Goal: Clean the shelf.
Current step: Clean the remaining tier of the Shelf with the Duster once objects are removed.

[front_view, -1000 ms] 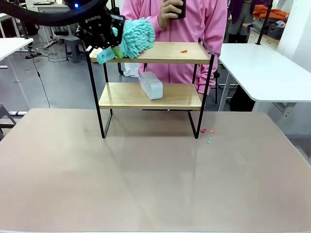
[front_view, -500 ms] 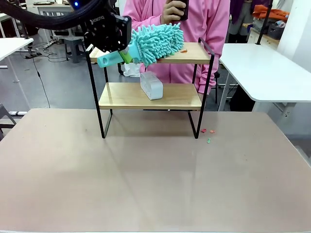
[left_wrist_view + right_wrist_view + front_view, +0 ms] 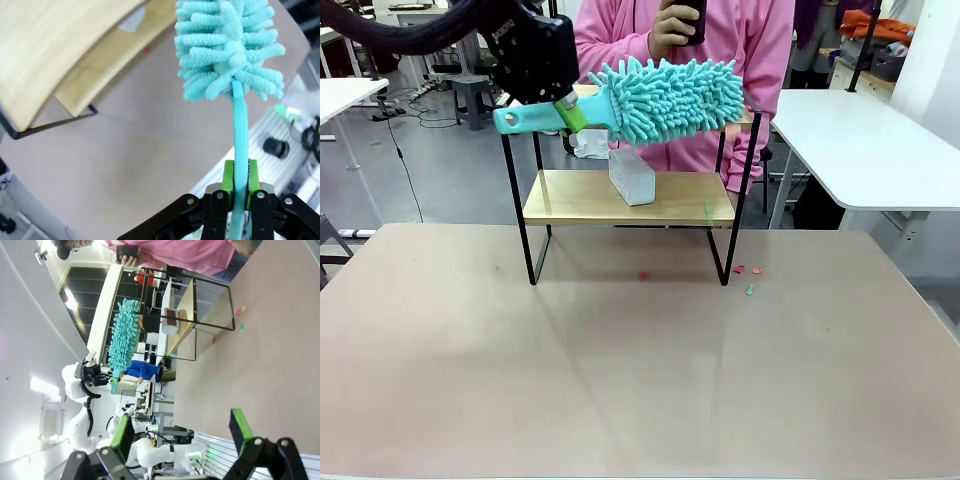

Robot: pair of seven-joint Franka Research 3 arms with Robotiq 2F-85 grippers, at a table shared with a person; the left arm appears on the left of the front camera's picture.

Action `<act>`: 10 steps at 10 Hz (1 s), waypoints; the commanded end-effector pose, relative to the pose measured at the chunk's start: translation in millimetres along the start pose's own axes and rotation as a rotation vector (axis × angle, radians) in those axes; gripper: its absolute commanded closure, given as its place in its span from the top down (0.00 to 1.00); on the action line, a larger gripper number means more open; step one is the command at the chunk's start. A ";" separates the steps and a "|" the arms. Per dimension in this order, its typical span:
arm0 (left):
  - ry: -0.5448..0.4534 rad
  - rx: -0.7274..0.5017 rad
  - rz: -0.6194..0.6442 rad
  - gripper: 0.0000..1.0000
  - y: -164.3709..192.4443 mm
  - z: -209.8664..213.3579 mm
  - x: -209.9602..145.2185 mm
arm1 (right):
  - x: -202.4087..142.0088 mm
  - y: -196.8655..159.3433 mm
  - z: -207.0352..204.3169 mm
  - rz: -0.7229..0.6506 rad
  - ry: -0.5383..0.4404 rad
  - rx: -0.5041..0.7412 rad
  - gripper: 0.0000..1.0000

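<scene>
My left gripper (image 3: 565, 112) is shut on the handle of a turquoise fluffy duster (image 3: 670, 95). The duster head is held up in front of the right half of the top board of the shelf (image 3: 570, 200), a small two-tier rack of wooden boards in a black frame. In the left wrist view the green pads (image 3: 228, 180) clamp the duster handle (image 3: 241, 140), the duster head (image 3: 227, 50) is ahead, and the shelf boards (image 3: 50, 45) are at the upper left. My right gripper (image 3: 180, 432) is open and holds nothing; its view has the duster (image 3: 120, 340) and the shelf (image 3: 186, 315) far off.
A white box (image 3: 632, 175) stands on the lower board. Small red scraps (image 3: 643, 276) (image 3: 747, 270) and a green one (image 3: 749, 290) lie on the tan tabletop (image 3: 620, 380) in front of the shelf. A person in pink (image 3: 620, 30) stands behind it holding a phone.
The left gripper swept the duster rightward along the top board. The red scrap on that board is gone, and a red scrap now lies on the table in front of the shelf.
</scene>
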State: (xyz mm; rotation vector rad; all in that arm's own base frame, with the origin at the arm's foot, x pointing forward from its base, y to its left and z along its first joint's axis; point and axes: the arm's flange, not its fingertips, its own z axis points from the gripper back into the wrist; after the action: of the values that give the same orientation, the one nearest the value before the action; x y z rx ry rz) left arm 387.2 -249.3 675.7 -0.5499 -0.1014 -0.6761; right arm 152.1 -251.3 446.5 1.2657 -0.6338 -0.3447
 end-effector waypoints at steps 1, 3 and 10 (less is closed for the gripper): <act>0.086 -0.030 -0.093 0.12 9.7 14.8 -5.2 | 2.7 2.1 -1.1 0.028 -0.014 0.019 1.00; 0.123 -0.104 -0.146 0.12 17.3 32.5 -14.3 | 2.7 2.1 -1.1 0.028 -0.014 0.019 1.00; -0.051 -0.322 0.035 0.12 53.0 122.6 -118.1 | 2.7 2.1 -1.1 0.028 -0.014 0.019 1.00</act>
State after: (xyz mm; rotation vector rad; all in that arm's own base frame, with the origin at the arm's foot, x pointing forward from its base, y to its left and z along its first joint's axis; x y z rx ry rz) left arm 357.0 -115.7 722.9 -0.7992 0.0062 -0.7404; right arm 152.1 -251.4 446.4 1.2659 -0.6336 -0.3451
